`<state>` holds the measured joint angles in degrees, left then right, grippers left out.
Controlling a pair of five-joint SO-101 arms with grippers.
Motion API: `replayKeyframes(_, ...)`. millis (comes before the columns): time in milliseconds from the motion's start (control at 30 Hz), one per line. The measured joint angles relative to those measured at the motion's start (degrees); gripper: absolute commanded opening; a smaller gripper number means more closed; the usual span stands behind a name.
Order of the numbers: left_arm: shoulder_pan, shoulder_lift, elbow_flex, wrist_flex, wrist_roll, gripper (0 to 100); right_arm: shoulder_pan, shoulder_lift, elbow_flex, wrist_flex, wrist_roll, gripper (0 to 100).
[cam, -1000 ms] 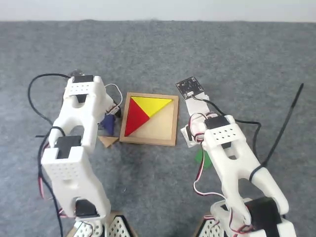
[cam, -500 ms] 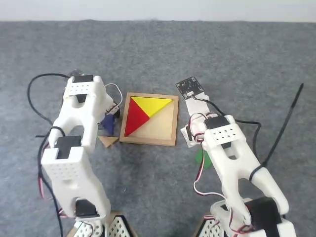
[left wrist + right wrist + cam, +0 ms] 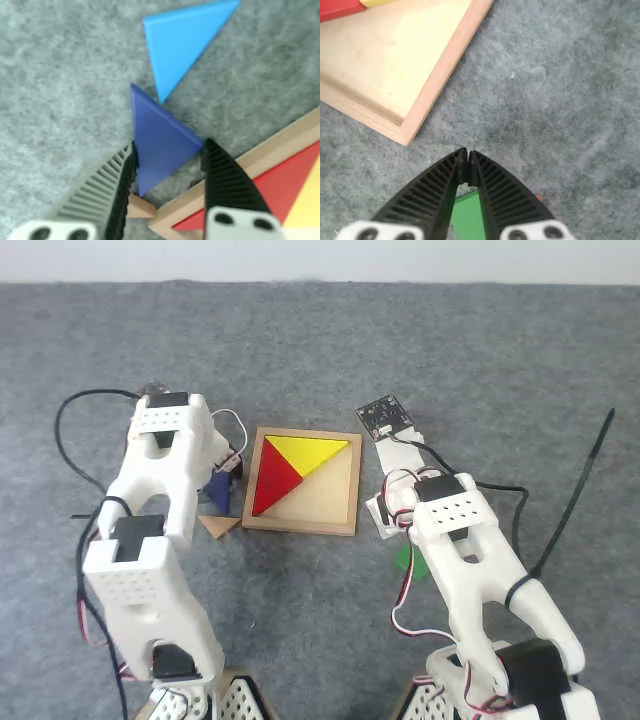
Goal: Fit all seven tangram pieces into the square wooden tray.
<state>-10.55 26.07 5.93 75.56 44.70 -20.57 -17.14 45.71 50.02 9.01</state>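
"Nothing had moved since a second before?"

"No, both arms sat as earlier. The left pincer (image 3: 169,150) was spread astride the dark blue triangle (image 3: 160,140) beside the tray (image 3: 300,524), which held the red triangle (image 3: 272,478) and yellow triangle (image 3: 305,452)."

"And the wrist views?"

"Left showed a light blue triangle (image 3: 180,37) where the arm blocked the high view. The right pincer (image 3: 468,152) was pressed together above a green piece (image 3: 467,220) on the counter (image 3: 500,360)."
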Motion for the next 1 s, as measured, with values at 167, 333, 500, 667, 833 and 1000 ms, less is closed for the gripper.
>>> replayKeyframes(167, 0.00, 0.00, 0.00, -0.09, 0.00, 18, 0.00, 0.00, 0.00, 0.00, 0.00, 0.9)
replayKeyframes(333, 0.00, 0.00, 0.00, -0.09, 0.00, 18, 0.00, 0.00, 0.00, 0.00, 0.00, 0.9)
replayKeyframes(500, 0.00, 0.00, 0.00, -0.09, 0.00, 18, 0.00, 0.00, 0.00, 0.00, 0.00, 0.9)
replayKeyframes(667, 0.00, 0.00, 0.00, -0.09, 0.00, 18, 0.00, 0.00, 0.00, 0.00, 0.00, 0.9)
replayKeyframes(833, 0.00, 0.00, 0.00, -0.09, 0.00, 18, 0.00, 0.00, 0.00, 0.00, 0.00, 0.9)
replayKeyframes(1000, -0.18, 0.09, -1.93, 2.81, 0.00, 18, 0.00, 0.00, 0.00, 0.00, 0.00, 0.9)
